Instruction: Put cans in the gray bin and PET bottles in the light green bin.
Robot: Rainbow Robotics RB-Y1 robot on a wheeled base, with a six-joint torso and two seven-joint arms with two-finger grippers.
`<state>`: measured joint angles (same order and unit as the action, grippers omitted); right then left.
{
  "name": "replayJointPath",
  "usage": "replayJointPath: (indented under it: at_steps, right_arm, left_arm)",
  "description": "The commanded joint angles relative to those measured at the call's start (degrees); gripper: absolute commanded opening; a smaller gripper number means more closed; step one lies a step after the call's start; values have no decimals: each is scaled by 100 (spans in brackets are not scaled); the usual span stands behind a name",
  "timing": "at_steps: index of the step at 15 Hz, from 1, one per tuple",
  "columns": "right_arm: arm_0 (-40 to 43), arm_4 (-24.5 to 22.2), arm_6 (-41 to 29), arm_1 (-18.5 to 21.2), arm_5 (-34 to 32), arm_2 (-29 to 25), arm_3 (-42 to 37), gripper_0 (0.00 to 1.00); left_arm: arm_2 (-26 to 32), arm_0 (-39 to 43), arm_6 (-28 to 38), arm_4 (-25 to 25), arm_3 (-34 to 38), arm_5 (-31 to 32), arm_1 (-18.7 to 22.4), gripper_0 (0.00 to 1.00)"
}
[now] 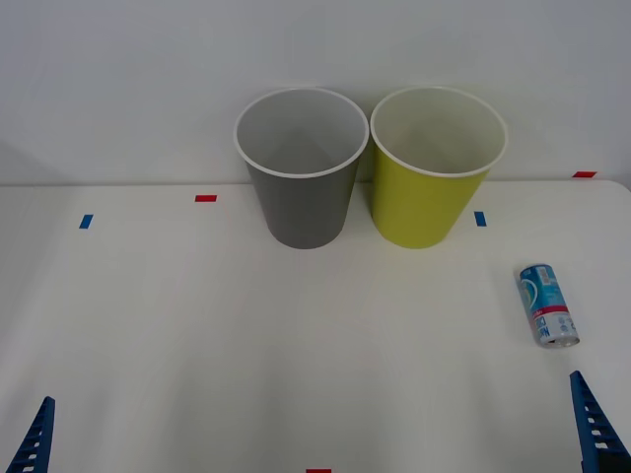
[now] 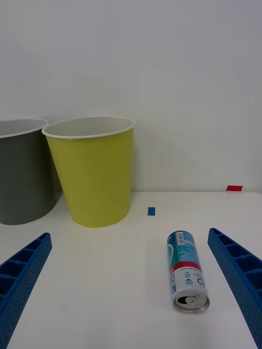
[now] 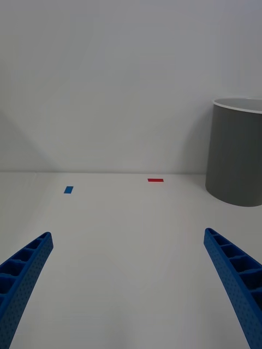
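— Lying on its side, the can (image 1: 547, 304) rests on the counter (image 1: 197, 335) at the robot's right, well apart from both bins. Why is it there, do you think?

— I think it simply waits to be picked. Its silver opened end points toward the robot, so its long side lies almost along the reach of the right gripper (image 2: 131, 283).

— And that gripper, what is its state?

— Its jaws stand wide open and hold nothing. In the right wrist view the can (image 2: 186, 270) lies between the two blue fingers (image 2: 237, 278), nearer to one of them, not touching either. This looks to me like a line-up for a grasp across the body of the can.

— Where should the can go?

— Into the gray bin (image 1: 301, 168). It stands upright at the far side of the counter, just beside the green bin (image 1: 437, 166); their rims nearly touch. The green bin is the nearer one to the can, so the arm would have to carry the can past it. From here I see nothing inside either bin.

— And the left gripper (image 3: 131, 283)?

— Also open wide and empty, waiting well up at the robot's left, over bare counter. The gray bin is on its side of the pair, but the can is far from it.
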<state>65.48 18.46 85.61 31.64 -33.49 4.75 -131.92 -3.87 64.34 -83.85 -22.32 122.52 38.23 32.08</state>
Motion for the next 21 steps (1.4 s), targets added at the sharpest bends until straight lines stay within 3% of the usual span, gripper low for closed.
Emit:
replayJointPath:
  at_steps: [1, 21]
  right_arm:
    - [0, 0, 0, 0, 0, 0, 0, 100]
    - [0, 0, 0, 0, 0, 0, 0, 100]
  left_arm:
    - [0, 0, 0, 0, 0, 0, 0, 95]
    - [0, 0, 0, 0, 0, 0, 0, 95]
